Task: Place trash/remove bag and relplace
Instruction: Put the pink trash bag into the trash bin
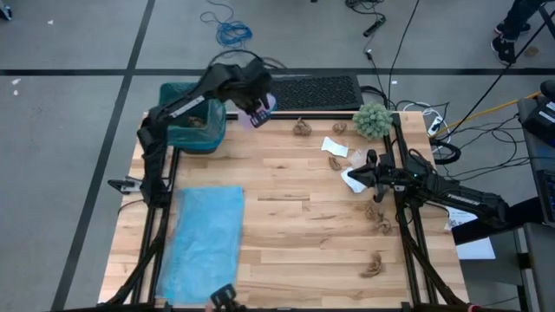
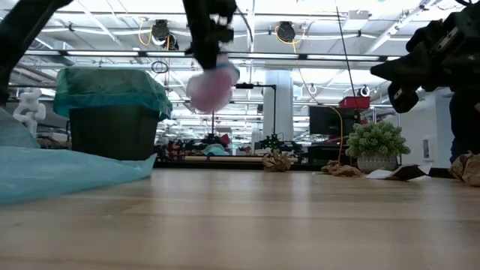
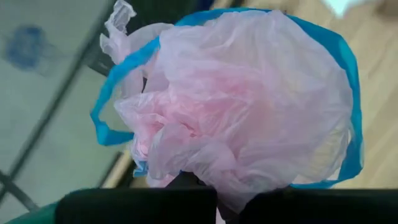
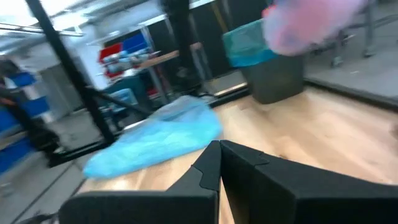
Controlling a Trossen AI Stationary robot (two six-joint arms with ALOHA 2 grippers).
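Left claw [image 1: 257,113] clamps lilac-pink piece [image 1: 263,111] | bin [image 1: 192,126]: teal liner, brown wads | right claw [image 1: 375,165] closed, empty

The left gripper's [image 3: 217,205] fingertips are disappearing under the lilac-pink piece [image 3: 249,106] — their grip point is hiding. In the right wrist view that piece [image 4: 311,22] is blurring and running off at twelve o'clock. The bin's [image 1: 192,130] contents are staying too small to identify — brown bits only.

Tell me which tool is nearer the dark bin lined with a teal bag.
Left. The left tool holds the lilac-pink plastic wad in the air just beside the dark bin with the teal liner; the right tool sits across the table among crumpled scraps.
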